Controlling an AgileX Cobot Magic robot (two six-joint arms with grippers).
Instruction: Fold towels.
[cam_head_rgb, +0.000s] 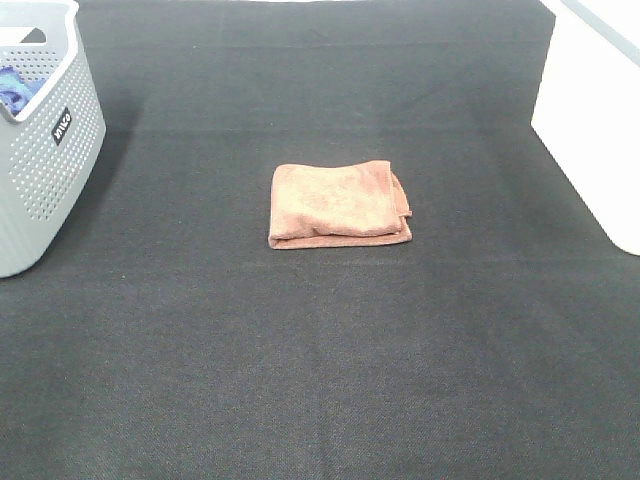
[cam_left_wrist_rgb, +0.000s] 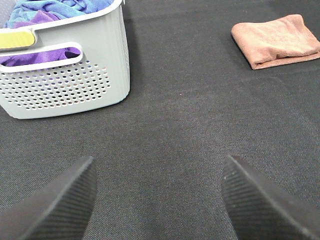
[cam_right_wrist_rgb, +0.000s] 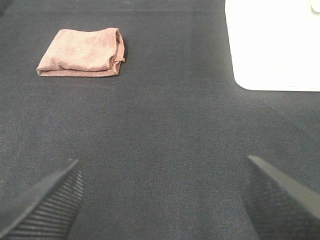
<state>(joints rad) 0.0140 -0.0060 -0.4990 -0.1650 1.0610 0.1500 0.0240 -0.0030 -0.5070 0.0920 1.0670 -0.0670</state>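
Note:
A reddish-brown towel (cam_head_rgb: 340, 204) lies folded into a small rectangle near the middle of the black table mat. It also shows in the left wrist view as a folded towel (cam_left_wrist_rgb: 277, 41) and in the right wrist view as a folded towel (cam_right_wrist_rgb: 81, 52). Neither arm appears in the exterior high view. My left gripper (cam_left_wrist_rgb: 159, 200) hangs open above bare mat, well short of the towel, nothing between its fingers. My right gripper (cam_right_wrist_rgb: 162, 200) is also open over bare mat, apart from the towel.
A grey perforated basket (cam_head_rgb: 55, 140) stands at the left edge, holding blue and purple cloths (cam_left_wrist_rgb: 47, 12). A white bin (cam_head_rgb: 595, 120) sits at the right edge. The black mat (cam_head_rgb: 320, 380) covers the table.

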